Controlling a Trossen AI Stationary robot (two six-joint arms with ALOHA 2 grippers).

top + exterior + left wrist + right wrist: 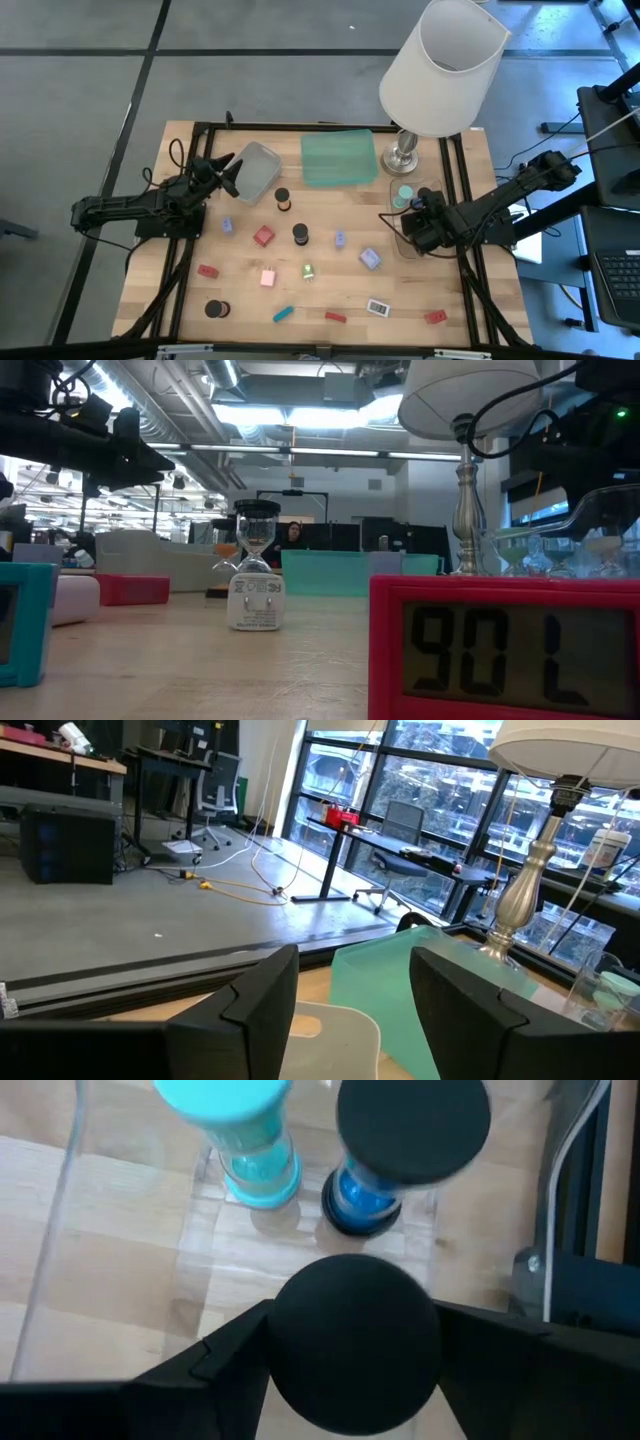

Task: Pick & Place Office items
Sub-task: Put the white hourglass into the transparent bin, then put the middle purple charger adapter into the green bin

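1. Wooden table (pixel 250 300) is what I'm working over, out on a big open office floor, with a white-shaded lamp (pixel 440 65) at the far edge and a green tray (pixel 338 158) beside it.
2. Most of the office items are scattered loose on the wood: a black cylinder (pixel 299 234) mid-table, a red block (pixel 263 236) just beside it, a pink block (pixel 268 277), a teal bar (pixel 283 314) near the front edge.
3. My right gripper (pixel 412 225) is over the clear tray (pixel 405 243) on the right side. In the right wrist view there's a black-capped timer (pixel 353 1342) between the fingers, standing upright next to a teal-capped one (pixel 240 1130) and a blue one with a black cap (pixel 385 1160) already in the tray.
4. The fingers sit close on both sides of that cap, but I honestly can't tell if they're gripping or letting go. My read is I'm at the drop-off part of this one.
5. My left gripper (pixel 225 172) is parked over the grey tray (pixel 252 170), fingers partly apart with nothing between them.
6. Next call, as I see it: make sure the timer stands on its own, lift straight up so I don't knock its neighbours, then go for the next loose piece.
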